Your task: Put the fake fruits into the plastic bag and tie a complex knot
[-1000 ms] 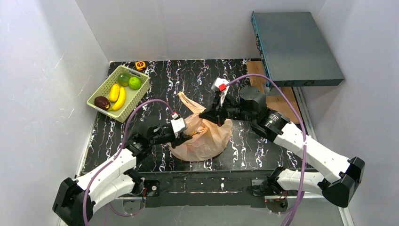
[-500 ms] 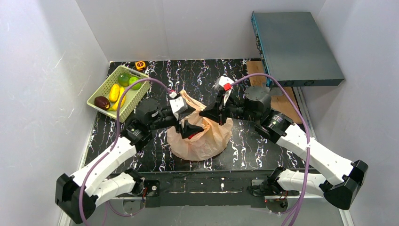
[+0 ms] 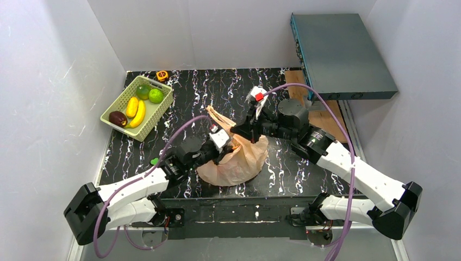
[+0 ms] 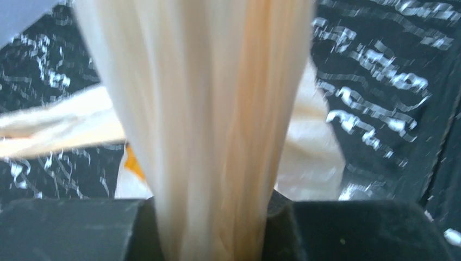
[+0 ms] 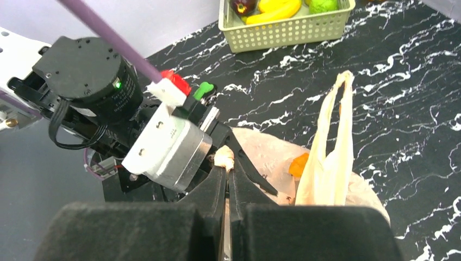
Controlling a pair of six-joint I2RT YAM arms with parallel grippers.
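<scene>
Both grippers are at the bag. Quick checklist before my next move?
1. Left gripper on bag: ok, bunched plastic fills the gap between its fingers.
2. Right gripper on bag: ok, shut with a scrap of plastic at its tips.
3. All fruit bagged: not ok, bananas, limes and plum lie in the basket.
4. Knot tied: not ok, one handle loop stands free.
5. Bag contents: cannot tell, only an orange patch shows through.

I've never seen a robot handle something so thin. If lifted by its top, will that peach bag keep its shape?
Probably not: the plastic bag slumps in crinkly folds, so it would likely sag. Its handle loop looks creased and thin, suggesting little stiffness. The smooth film may slip in a grip.
</scene>
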